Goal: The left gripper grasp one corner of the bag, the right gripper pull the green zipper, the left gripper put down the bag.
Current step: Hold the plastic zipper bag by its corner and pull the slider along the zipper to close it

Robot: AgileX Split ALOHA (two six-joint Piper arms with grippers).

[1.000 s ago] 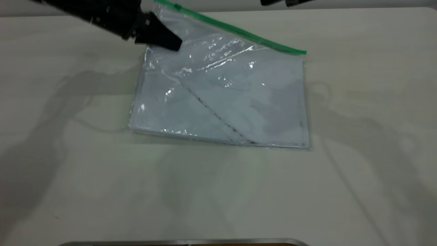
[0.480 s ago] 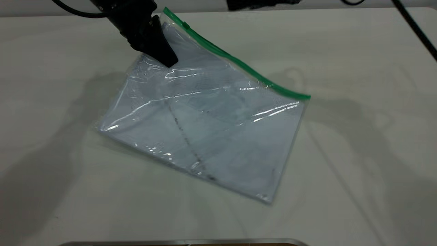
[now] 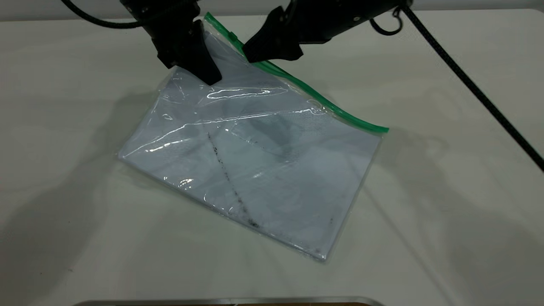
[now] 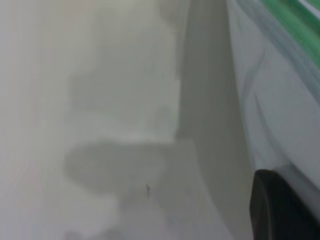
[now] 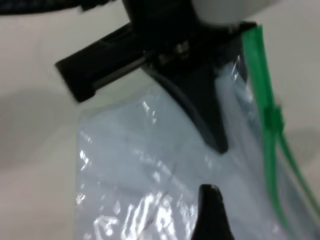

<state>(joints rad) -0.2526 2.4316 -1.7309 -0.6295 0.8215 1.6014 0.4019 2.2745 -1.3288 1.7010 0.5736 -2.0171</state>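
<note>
The bag [image 3: 263, 161] is a clear pouch with smudged white paper inside. It lies slanted on the table with its far left corner raised. My left gripper [image 3: 210, 75] is shut on that corner, just beside the green zipper [image 3: 331, 106]. My right gripper [image 3: 250, 54] hangs at the zipper's raised end, close to the small slider tab [image 3: 235, 38]. The right wrist view shows the left gripper [image 5: 217, 142] on the bag [image 5: 140, 170], the green zipper [image 5: 260, 75] and its tab [image 5: 272, 117]. The left wrist view shows one black finger [image 4: 280, 210] against the bag [image 4: 280, 110].
The white table [image 3: 446, 212] spreads all round the bag. The right arm's thick braided cable [image 3: 476, 93] runs diagonally over the table's right side. A metal edge [image 3: 229, 301] lies along the front.
The left gripper has swung the bag round by its corner, so it lies more slanted. The right arm has come down from the far edge to the zipper's raised end.
</note>
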